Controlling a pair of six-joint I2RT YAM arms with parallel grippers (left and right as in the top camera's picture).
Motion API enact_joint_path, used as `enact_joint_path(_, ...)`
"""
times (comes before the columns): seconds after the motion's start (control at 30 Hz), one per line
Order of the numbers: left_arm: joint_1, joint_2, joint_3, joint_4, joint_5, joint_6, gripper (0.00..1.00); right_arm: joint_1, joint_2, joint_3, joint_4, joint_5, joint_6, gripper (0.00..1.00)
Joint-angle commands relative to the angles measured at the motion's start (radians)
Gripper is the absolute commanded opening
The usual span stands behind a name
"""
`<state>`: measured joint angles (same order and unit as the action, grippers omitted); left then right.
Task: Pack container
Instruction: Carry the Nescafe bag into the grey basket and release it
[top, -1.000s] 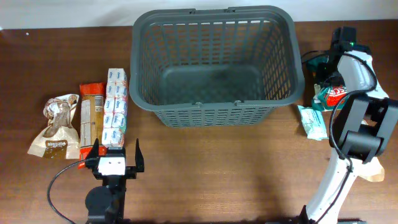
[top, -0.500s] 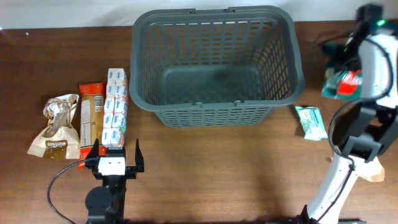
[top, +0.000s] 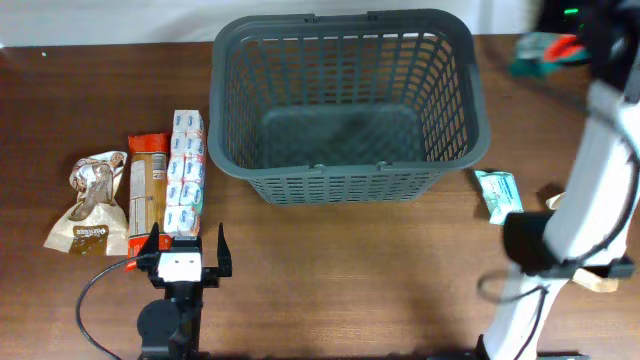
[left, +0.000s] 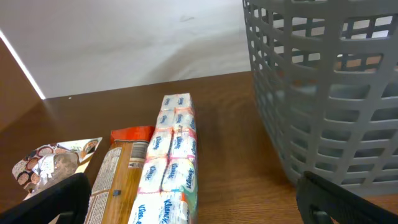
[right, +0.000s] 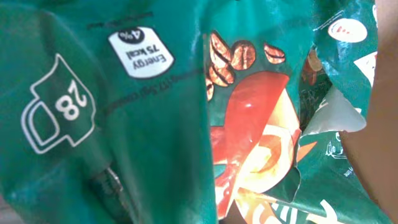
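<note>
Transfer step: right gripper (top: 575, 42) clamps green coffee packet (top: 540, 50) above far-right corner; next, cross basket (top: 345, 22) rim; left gripper (top: 187, 245) agape.

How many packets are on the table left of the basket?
3, side by side: a brown bag farthest out, an orange-topped packet in the middle, a tissue pack nearest the basket. None looks hidden.
</note>
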<state>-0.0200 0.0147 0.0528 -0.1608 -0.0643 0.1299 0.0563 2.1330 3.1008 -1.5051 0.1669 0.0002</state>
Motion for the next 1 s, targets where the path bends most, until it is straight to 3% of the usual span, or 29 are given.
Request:
enact_joint_path(0.0,0.005,-0.003,-0.007,0.003,-0.011,-0.002,0.99,0.173,-0.063,0.033,0.042,0.003,-0.075,0.03)
enact_joint_path(0.2,0.005,-0.003,-0.007,0.003,-0.011,-0.002,0.99,0.343,-0.021,-0.034,-0.03,0.055,-0.074,0.04)
enact_joint_path(0.53,0.005,-0.003,-0.007,0.003,-0.011,-0.002,0.99,0.391,0.018,-0.386,-0.052,0.053,-0.018,0.03)
enact_joint_path(0.97,0.005,-0.003,-0.007,0.003,-0.011,-0.002,0.99,0.391,0.018,-0.986,0.276,0.043,-0.018,0.04)
